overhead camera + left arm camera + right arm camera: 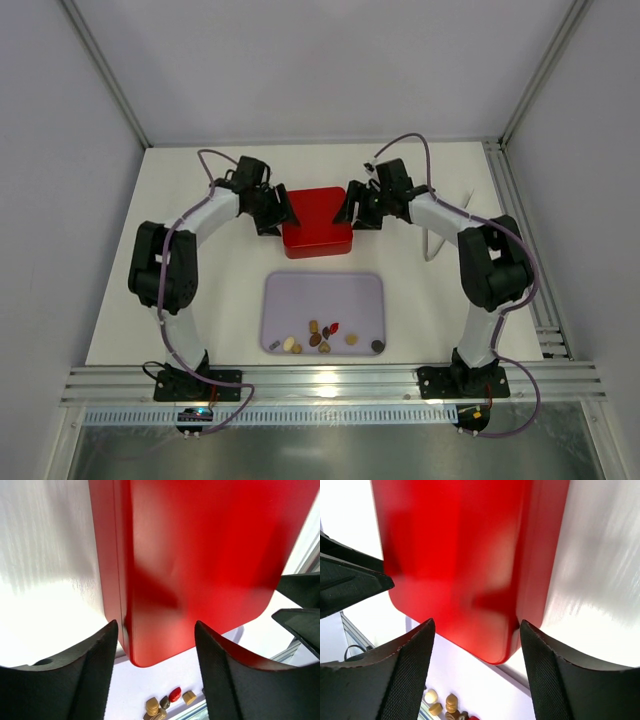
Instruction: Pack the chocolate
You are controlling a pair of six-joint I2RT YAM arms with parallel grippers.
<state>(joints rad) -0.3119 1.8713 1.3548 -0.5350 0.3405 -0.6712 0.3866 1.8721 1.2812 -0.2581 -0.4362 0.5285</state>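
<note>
The chocolate point(320, 338) lies as several small brown, tan, cream and one red piece along the near edge of a pale lilac tray point(320, 290). Behind the tray stands a red box point(316, 235) with its lid on. My left gripper point(272, 215) is at the box's left side and my right gripper point(355, 212) at its right side. In the left wrist view the left gripper point(155, 630) is open over the box's near corner point(200, 555), one fingertip point(112, 630) by the side seam. The right gripper point(476, 630) stands open likewise over the box point(460, 555). Chocolate point(170, 697) point(445, 702) shows beyond both.
A white curved object point(435, 245) lies on the table under the right arm. Aluminium rails run along the table's right edge point(520, 230) and front edge point(330, 382). White walls enclose the table on three sides.
</note>
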